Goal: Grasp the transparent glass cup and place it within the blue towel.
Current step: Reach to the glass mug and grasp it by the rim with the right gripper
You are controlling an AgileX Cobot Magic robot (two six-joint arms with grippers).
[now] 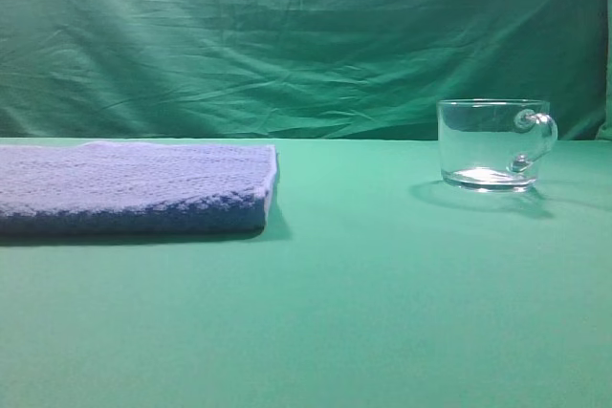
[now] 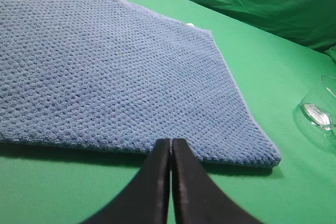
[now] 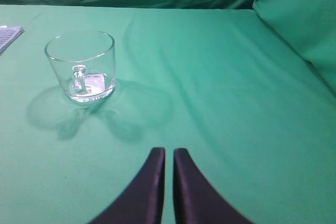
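The transparent glass cup (image 1: 492, 143) stands upright on the green cloth at the right, handle toward the right. It also shows in the right wrist view (image 3: 81, 66) at the upper left and at the right edge of the left wrist view (image 2: 321, 109). The blue towel (image 1: 134, 188) lies flat at the left and fills the left wrist view (image 2: 115, 72). My left gripper (image 2: 171, 141) is shut and empty, just short of the towel's near edge. My right gripper (image 3: 169, 151) is shut and empty, well short of the cup and to its right. Neither gripper shows in the exterior high view.
A green cloth (image 1: 363, 303) covers the table, with a green backdrop (image 1: 287, 35) behind. A raised green fold (image 3: 299, 19) stands at the right of the right wrist view. A corner of the towel (image 3: 8, 35) shows at that view's left edge.
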